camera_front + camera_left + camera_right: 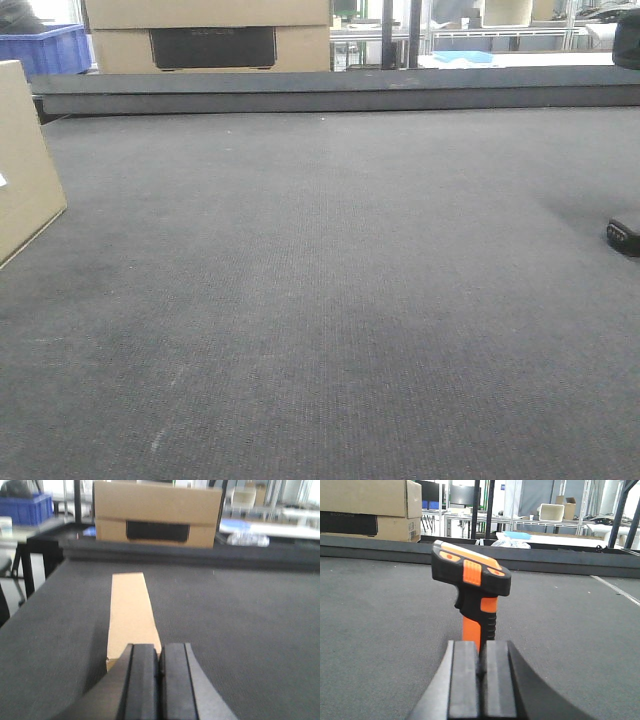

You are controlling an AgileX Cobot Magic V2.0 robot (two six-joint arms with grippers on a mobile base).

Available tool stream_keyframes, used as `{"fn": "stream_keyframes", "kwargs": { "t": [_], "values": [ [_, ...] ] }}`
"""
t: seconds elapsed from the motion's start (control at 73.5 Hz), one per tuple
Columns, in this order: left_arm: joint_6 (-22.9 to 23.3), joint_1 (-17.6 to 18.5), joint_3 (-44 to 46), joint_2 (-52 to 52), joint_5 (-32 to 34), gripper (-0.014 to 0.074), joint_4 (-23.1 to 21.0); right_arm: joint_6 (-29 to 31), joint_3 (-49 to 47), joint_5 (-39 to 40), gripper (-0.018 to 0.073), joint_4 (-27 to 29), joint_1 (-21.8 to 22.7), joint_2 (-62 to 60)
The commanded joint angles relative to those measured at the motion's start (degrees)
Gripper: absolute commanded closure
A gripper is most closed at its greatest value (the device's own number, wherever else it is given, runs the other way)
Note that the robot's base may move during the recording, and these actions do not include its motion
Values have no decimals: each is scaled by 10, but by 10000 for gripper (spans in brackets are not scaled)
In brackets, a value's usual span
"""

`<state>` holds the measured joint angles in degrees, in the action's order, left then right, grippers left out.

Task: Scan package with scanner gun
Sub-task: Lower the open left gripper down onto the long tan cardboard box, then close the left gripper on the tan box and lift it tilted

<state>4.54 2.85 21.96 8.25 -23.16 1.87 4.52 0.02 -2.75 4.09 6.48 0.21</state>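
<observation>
The package (131, 615), a plain tan cardboard box, lies on the dark mat straight ahead of my left gripper (160, 652), which is shut and empty, its tips over the box's near end. In the front view the package (25, 160) shows at the far left edge. The scanner gun (472, 580), black and orange, stands upright just beyond my right gripper (481, 652). That gripper is shut with nothing between its pads, and its tips hide the gun's base. Only the gun's black foot (623, 235) and part of its dark head show at the right edge of the front view. Neither gripper appears in the front view.
A raised dark ledge (340, 90) runs along the far side of the mat. Behind it stand large cardboard boxes with a black panel (210, 35) and a blue crate (45, 50). The left table edge (30, 605) drops off near the package.
</observation>
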Motion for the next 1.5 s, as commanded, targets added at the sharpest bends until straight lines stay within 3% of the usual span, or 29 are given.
{"fn": "stream_keyframes", "kwargs": {
  "t": [0.0,0.476,0.517,0.748,1.02,1.074,1.197,1.265,1.319,1.387,1.482],
  "values": [
    [-1,1,48,50,-43,708,1,0,0,10,727,-5,2,-2],
    [-1,1,272,357,-90,708,-2,0,0,10,727,-5,2,-2],
    [-1,1,299,385,-105,708,-2,0,0,10,727,-5,2,-2],
    [-1,1,482,574,-320,708,-2,0,0,10,727,-5,2,-2],
    [0,1,590,683,-338,708,8,0,0,10,727,-5,2,-2],
    [28,-11,593,692,-339,708,9,0,0,10,727,-5,2,-2],
    [42,-53,597,700,-363,708,-34,0,0,10,727,-5,2,-2],
    [-2,-68,597,704,-377,699,-74,0,0,10,727,-5,2,-2],
    [-31,-72,597,707,-387,661,-91,0,0,10,727,-5,2,-2],
    [-35,-72,597,714,-388,561,-91,0,0,10,727,-5,2,-2],
    [-35,-72,597,727,-388,295,-91,0,0,10,727,-5,2,-2]
  ]
}}
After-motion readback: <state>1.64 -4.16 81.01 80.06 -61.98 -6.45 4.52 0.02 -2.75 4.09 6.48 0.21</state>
